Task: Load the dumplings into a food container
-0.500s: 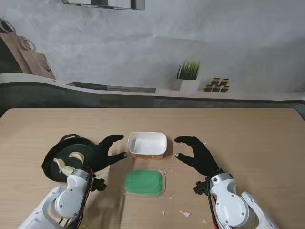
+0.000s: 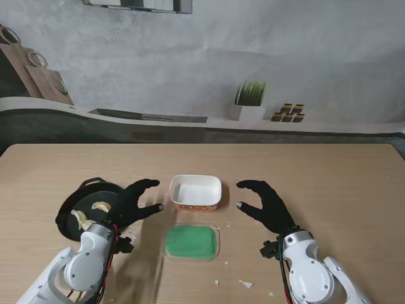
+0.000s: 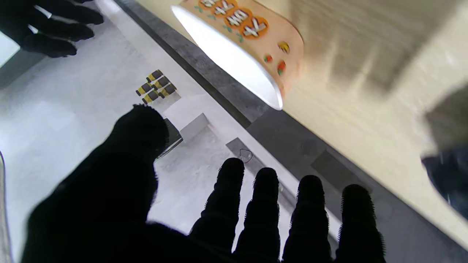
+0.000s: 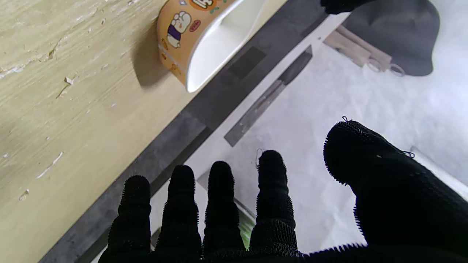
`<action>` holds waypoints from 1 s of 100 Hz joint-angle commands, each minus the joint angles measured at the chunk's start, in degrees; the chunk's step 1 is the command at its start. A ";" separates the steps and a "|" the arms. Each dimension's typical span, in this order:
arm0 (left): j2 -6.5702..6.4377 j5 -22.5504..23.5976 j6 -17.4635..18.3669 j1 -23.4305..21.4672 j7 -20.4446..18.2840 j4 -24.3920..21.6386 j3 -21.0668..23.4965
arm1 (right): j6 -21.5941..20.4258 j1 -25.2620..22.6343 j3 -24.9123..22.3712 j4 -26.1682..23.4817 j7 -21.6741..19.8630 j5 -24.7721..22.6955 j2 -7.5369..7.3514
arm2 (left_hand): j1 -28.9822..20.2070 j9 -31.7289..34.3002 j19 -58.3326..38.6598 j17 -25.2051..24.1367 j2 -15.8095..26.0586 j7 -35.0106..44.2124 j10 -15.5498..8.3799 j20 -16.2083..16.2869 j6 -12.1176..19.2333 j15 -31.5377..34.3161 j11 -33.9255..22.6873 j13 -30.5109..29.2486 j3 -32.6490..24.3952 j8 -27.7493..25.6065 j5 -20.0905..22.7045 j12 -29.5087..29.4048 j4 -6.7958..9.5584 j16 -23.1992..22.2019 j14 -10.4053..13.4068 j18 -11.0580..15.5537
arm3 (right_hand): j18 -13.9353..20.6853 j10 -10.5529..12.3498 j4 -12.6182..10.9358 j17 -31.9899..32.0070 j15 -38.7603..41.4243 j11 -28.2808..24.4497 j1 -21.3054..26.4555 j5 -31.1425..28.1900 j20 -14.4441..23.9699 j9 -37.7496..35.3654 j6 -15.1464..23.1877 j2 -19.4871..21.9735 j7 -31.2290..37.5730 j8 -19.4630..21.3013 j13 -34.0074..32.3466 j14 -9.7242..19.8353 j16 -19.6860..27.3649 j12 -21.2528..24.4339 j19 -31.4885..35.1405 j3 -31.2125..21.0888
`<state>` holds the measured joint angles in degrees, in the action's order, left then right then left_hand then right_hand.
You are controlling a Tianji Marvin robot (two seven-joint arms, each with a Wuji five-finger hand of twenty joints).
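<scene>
An empty white food container [image 2: 195, 192] with an orange printed wall stands at the table's middle; the wrist views show it too, as container [image 3: 241, 47] and container [image 4: 197, 40]. Its green lid [image 2: 192, 242] lies flat, nearer to me. A black frying pan [image 2: 82, 212] on the left carries two pale dumplings [image 2: 101, 206], partly hidden by my left hand [image 2: 130, 202]. That hand is open, fingers spread, left of the container. My right hand [image 2: 266, 206] is open too, to the container's right, holding nothing.
White crumbs [image 2: 245, 284] dot the wood near the lid. A grey counter behind the table carries a potted plant [image 2: 250, 100], small stacked blocks [image 2: 288, 113] and wooden boards [image 2: 38, 76].
Both hands have drawn back slightly from the container, the left one toward the pan, the right one to the right. The container, lid and dumplings lie as before.
</scene>
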<state>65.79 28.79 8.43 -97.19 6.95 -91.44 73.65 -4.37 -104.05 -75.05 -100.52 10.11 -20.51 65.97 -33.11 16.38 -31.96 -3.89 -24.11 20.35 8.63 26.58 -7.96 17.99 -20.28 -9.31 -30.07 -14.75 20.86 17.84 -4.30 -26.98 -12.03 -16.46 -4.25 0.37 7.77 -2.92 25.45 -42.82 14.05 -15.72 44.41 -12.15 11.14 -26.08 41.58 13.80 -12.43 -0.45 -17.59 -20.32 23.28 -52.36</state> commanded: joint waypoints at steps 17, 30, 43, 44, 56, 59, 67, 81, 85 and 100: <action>-5.49 23.42 9.69 -3.11 -11.26 -4.81 15.85 | -1.05 -0.46 -0.33 -0.73 -0.58 0.30 0.47 | -2.63 3.56 -7.72 0.82 -7.04 3.85 -2.72 1.47 5.33 6.01 -3.89 -4.37 -11.31 -2.41 2.39 4.73 0.72 -4.19 1.67 -0.06 | 1.12 0.42 -0.64 0.44 0.08 0.01 -1.02 1.22 0.45 0.76 1.08 0.67 0.00 0.11 -0.03 1.18 0.15 0.28 0.03 0.15; -7.49 34.90 16.03 -2.38 -14.96 -3.46 21.90 | -0.92 -0.51 -0.26 -0.91 -0.31 0.17 0.51 | -4.04 3.83 -9.50 0.89 -9.83 5.86 -3.79 0.46 11.99 6.77 -4.52 -5.39 -15.10 -3.14 2.04 5.28 0.57 -4.21 2.99 1.19 | 1.00 0.27 -0.65 0.34 0.22 -0.01 -0.92 1.00 0.48 0.62 0.97 0.55 0.16 0.16 -0.17 1.04 0.08 0.27 0.10 0.00; -8.39 38.33 18.20 0.51 -15.05 0.93 22.20 | -0.81 -0.54 -0.09 -1.14 -0.37 -0.23 0.46 | -4.08 3.72 -11.27 1.34 -12.40 6.96 -5.87 -0.08 10.21 7.63 -5.68 -6.42 -17.90 -3.41 1.29 5.85 0.04 -4.27 3.81 1.76 | 0.89 0.24 -0.64 0.22 0.33 -0.15 -0.92 1.00 0.50 0.38 0.98 0.46 0.23 0.17 -0.22 0.99 0.02 0.21 0.16 -0.08; -8.44 38.47 18.24 0.76 -15.09 1.26 22.10 | -0.80 -0.54 -0.08 -1.15 -0.39 -0.24 0.45 | -4.06 3.69 -11.34 1.35 -12.46 7.03 -5.91 -0.12 10.09 7.64 -5.70 -6.43 -17.96 -3.44 1.31 5.86 0.00 -4.26 3.92 1.83 | 0.93 0.26 -0.64 0.25 0.31 -0.12 -0.90 1.04 0.50 0.43 0.98 0.47 0.22 0.17 -0.17 1.02 0.03 0.21 0.15 -0.09; -9.06 40.46 17.82 4.01 -15.22 5.39 19.76 | -0.57 -0.65 -0.03 -1.29 -0.30 -0.29 0.48 | -3.72 3.01 -12.07 1.55 -13.22 7.13 -4.71 -0.34 8.38 8.05 -6.02 -6.81 -18.12 -3.51 0.22 5.97 -0.32 -4.27 3.92 2.05 | 0.97 0.24 -0.65 0.13 0.33 -0.17 -0.82 1.00 0.54 0.40 1.01 0.44 0.26 0.17 -0.16 0.99 0.02 0.19 0.23 -0.15; -9.20 40.83 17.64 4.79 -15.31 6.34 18.97 | -0.58 -0.69 -0.05 -1.31 -0.25 -0.35 0.47 | -3.55 2.99 -12.29 1.58 -13.45 7.28 -4.82 -0.39 8.35 8.17 -6.19 -6.85 -18.14 -3.57 0.19 6.04 -0.41 -4.30 3.91 2.16 | 0.96 0.22 -0.64 0.22 0.34 -0.16 -0.86 1.05 0.53 0.42 0.99 0.50 0.25 0.16 -0.17 1.05 0.01 0.18 0.20 -0.16; -9.46 41.31 16.97 6.79 -15.25 8.87 16.75 | -0.72 -0.72 -0.14 -1.28 -0.11 -0.51 0.49 | -2.93 2.98 -12.76 1.66 -14.03 7.73 -4.94 -0.55 8.42 8.47 -6.55 -6.96 -18.13 -3.77 0.16 6.20 -0.65 -4.36 3.88 2.20 | 0.95 0.23 -0.64 0.14 0.36 -0.19 -0.84 1.05 0.55 0.35 0.97 0.50 0.25 0.16 -0.18 1.01 0.00 0.17 0.24 -0.18; -9.67 40.89 15.65 9.41 -15.40 12.04 13.52 | -0.74 -0.78 -0.23 -1.31 0.22 -0.62 0.55 | -2.80 3.49 -13.40 1.81 -14.81 8.43 -5.09 -0.85 8.78 9.02 -7.23 -7.43 -18.46 -4.07 0.34 6.56 -0.99 -4.51 3.98 2.23 | 0.88 0.19 -0.66 -0.05 0.40 -0.23 -0.73 0.92 0.59 0.28 0.94 0.43 0.31 0.17 -0.23 1.04 -0.02 0.15 0.34 -0.31; -9.76 41.23 15.66 10.13 -14.85 12.93 12.73 | -0.74 -0.78 -0.24 -1.30 0.24 -0.63 0.55 | -2.84 3.74 -13.69 1.96 -15.12 8.70 -5.16 -0.89 9.22 9.24 -7.51 -7.67 -18.71 -4.18 0.46 6.72 -1.04 -4.59 4.09 2.30 | 0.90 0.19 -0.65 -0.08 0.41 -0.25 -0.79 0.91 0.60 0.24 0.93 0.48 0.30 0.17 -0.23 1.03 -0.03 0.13 0.36 -0.31; -10.02 41.80 14.89 12.38 -14.43 15.36 10.06 | -0.71 -0.78 -0.32 -1.25 0.29 -0.59 0.57 | -3.31 4.23 -14.47 1.69 -15.98 9.66 -5.40 -1.39 9.71 11.04 -8.59 -8.85 -19.88 -4.61 0.88 7.54 -1.27 -5.48 4.39 2.12 | 0.91 0.17 -0.64 -0.09 0.44 -0.28 -0.77 0.94 0.63 0.25 0.91 0.47 0.31 0.17 -0.21 1.01 -0.05 0.11 0.40 -0.36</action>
<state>55.68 70.21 23.75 -85.35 -6.42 -76.34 84.17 -5.09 -104.39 -75.43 -101.45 10.96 -21.10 66.05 -35.56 20.15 -44.43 -1.83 -37.38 28.57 4.50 26.24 0.97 27.56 -27.68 -16.56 -48.07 -18.43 22.56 24.04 -4.55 -31.30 -8.17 -14.92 -4.25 0.36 7.77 -2.92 25.45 -42.83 14.05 -15.72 44.41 -12.16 11.14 -26.08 41.67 13.80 -12.42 -0.45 -17.59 -20.32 23.28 -52.36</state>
